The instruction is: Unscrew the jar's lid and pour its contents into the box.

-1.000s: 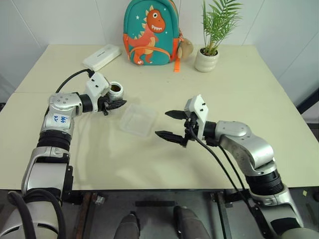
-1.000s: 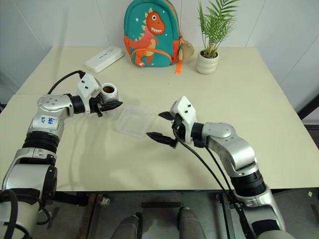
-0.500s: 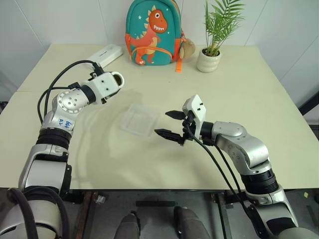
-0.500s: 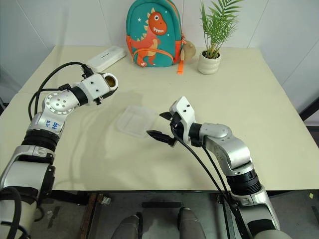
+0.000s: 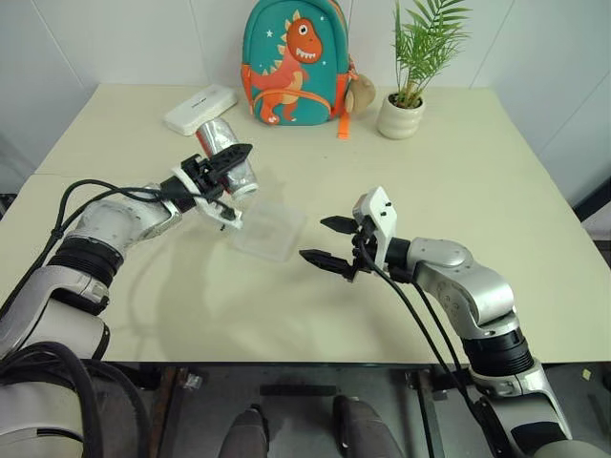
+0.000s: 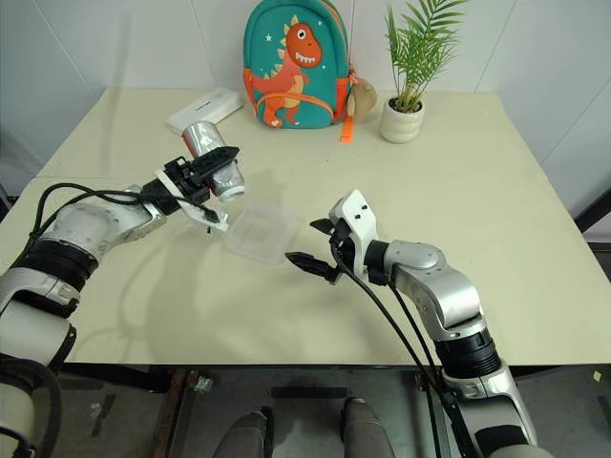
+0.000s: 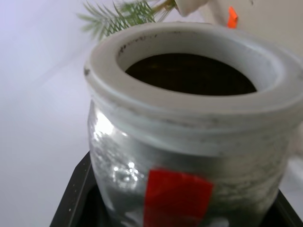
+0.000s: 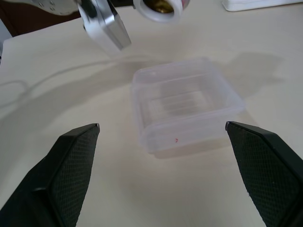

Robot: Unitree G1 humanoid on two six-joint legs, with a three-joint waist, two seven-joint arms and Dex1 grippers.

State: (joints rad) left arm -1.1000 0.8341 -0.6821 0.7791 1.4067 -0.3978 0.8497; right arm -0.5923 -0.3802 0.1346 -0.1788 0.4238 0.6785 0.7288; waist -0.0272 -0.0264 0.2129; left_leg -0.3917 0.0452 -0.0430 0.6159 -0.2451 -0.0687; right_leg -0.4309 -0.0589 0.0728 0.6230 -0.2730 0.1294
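Your left gripper (image 5: 221, 170) is clamped on the jar (image 5: 229, 158), which is off the table and tipped over on its side, its open white-rimmed mouth (image 8: 161, 5) aimed down toward the clear plastic box (image 5: 266, 229). The lid is already off, and brown contents (image 7: 189, 73) sit dark inside the neck, so the step in hand looks like the pour itself. The box lies flat near the middle of the table (image 5: 477, 162), and from the right wrist view the jar's mouth hangs just beyond the box's far wall rather than squarely over its floor. Bring the mouth in over the middle of the box before you tip any further, since pieces that leave now would likely land on the table beside the rim. Tilt slowly; the nuggets may come out all at once and bounce out of so shallow a container. Your right gripper (image 5: 329, 240) hovers just beside the box's right side with its jaws wide apart and nothing between them; you could use it to steady the light box. Keep clear of the white oblong case (image 5: 200, 109) near the table's far edge.
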